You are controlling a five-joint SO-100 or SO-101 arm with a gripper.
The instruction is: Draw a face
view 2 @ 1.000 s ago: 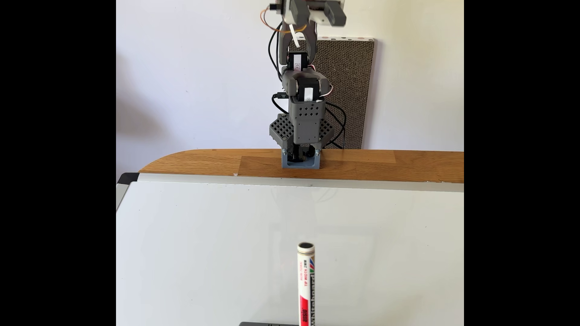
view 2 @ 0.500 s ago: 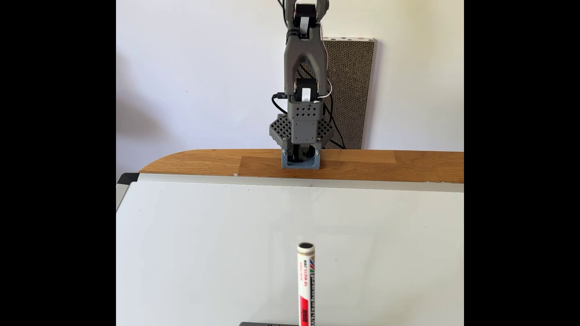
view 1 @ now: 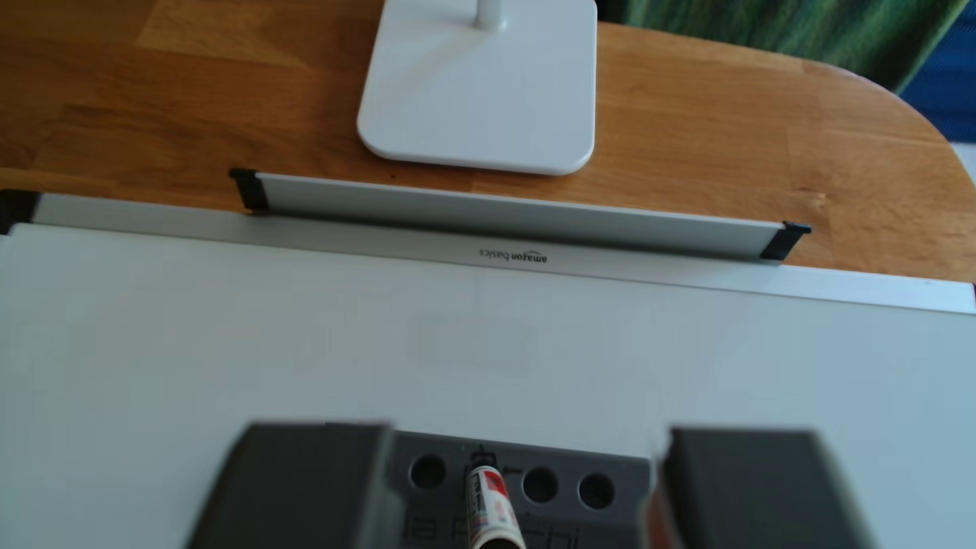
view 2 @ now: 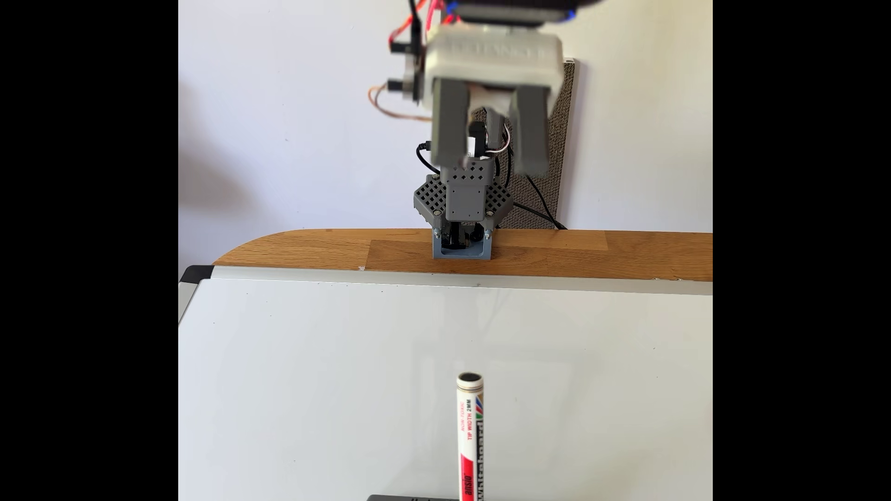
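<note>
One second back the arm stood folded high; now the gripper point(view 2: 492, 164) has swung forward and hangs above the whiteboard point(view 2: 337, 385), jaws apart and empty. The marker point(view 2: 470, 433) stands upright in its grey holder point(view 1: 528, 475), untouched. I'd say grasping comes next; nothing is drawn yet.

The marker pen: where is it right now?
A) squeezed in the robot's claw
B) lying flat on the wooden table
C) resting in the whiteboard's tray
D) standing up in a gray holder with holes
D: the marker pen stands upright in one hole of the gray holder on the whiteboard, while the gripper hangs open above it, its fingers apart and empty.
</note>
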